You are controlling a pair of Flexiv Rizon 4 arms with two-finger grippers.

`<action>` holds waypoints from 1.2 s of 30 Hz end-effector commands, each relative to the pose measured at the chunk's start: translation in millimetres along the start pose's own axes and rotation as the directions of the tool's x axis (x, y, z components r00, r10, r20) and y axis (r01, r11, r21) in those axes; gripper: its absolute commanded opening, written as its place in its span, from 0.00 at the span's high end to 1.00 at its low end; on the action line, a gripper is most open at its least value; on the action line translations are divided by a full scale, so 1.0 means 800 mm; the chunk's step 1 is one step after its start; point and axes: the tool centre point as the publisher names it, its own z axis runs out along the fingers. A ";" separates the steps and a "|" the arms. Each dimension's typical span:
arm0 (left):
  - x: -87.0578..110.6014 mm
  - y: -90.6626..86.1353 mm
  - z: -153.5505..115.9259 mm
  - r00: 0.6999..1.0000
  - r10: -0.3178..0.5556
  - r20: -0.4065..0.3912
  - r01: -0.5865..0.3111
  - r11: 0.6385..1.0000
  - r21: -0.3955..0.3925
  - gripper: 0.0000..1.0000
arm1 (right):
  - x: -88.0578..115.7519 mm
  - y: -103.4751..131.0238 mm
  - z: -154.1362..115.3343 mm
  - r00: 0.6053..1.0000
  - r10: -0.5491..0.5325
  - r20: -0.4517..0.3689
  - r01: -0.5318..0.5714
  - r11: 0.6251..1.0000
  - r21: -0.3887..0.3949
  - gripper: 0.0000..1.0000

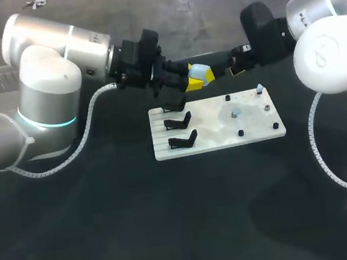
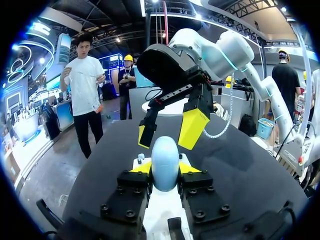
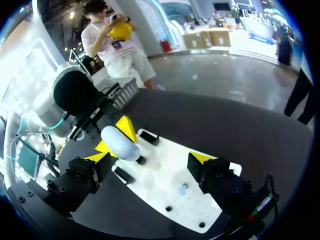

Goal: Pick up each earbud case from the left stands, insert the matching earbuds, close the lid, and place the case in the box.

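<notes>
Case (image 1: 199,71) is being gripped by left fingers (image 1: 193,83), upper centre; right fingers (image 3: 202,158), spread wide, are likely needing an earbud (image 1: 259,88) next.

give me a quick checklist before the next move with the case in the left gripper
1. Left gripper shut on the case: ok
2. Right gripper open and facing the case: ok
3. Grippers apart, not touching: ok
4. Case lid open for earbuds: not ok, looks closed
5. Earbud on the white board: ok, a pale one stands on a peg
</notes>
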 end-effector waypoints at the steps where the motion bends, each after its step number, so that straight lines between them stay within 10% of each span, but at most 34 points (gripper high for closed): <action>1: 0.000 -0.004 -0.002 1.000 0.007 0.007 -0.007 1.000 -0.004 1.00 | -0.003 -0.004 -0.001 1.000 -0.001 0.004 0.002 0.999 -0.037 0.00; 14: 0.002 -0.009 -0.005 1.000 0.012 0.028 -0.012 1.000 -0.012 1.00 | -0.015 -0.013 -0.009 1.000 -0.003 0.024 0.003 1.000 -0.013 0.00; 24: 0.005 0.003 -0.032 0.975 -0.029 0.222 0.045 0.997 -0.070 1.00 | 0.000 -0.033 -0.049 0.999 -0.027 -0.045 0.035 0.980 0.196 0.00; 36: -0.004 0.008 -0.051 0.958 -0.091 0.271 0.110 0.992 -0.057 1.00 | 0.028 -0.061 -0.066 0.981 -0.002 -0.192 0.077 0.919 0.387 0.00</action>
